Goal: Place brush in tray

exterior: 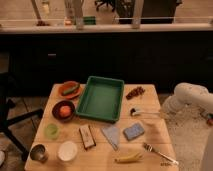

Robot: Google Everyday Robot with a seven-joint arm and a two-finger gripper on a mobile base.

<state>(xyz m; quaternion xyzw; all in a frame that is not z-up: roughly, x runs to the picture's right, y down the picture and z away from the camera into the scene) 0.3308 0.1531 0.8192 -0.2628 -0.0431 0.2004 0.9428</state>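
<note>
At far left, beside the wooden table, a dark chair. On the table's left front corner, a small metal cup; just behind it, a pale green cup; further back, a dark round bowl with something orange inside, and behind that a small orange plate carrying a green item. Near the front edge, right of the metal cup, a white bowl. Next along, a dark block with a pale stripe, lying front to back. Toward the back centre, the green tray, flat on the table. In front of the tray, a grey wedge-shaped piece, a blue sponge just beside it, and a banana at the front edge. Off the tray's far right corner, a reddish-brown cluster, too small to identify. Right of the tray and outside it, the brush, white head nearest the tray, handle pointing right. Front right, a silver fork. At the table's right edge, the white arm, bent down toward the handle's end, with the gripper there. Impossible to tell whether spread or closed, or whether touching the brush.
</note>
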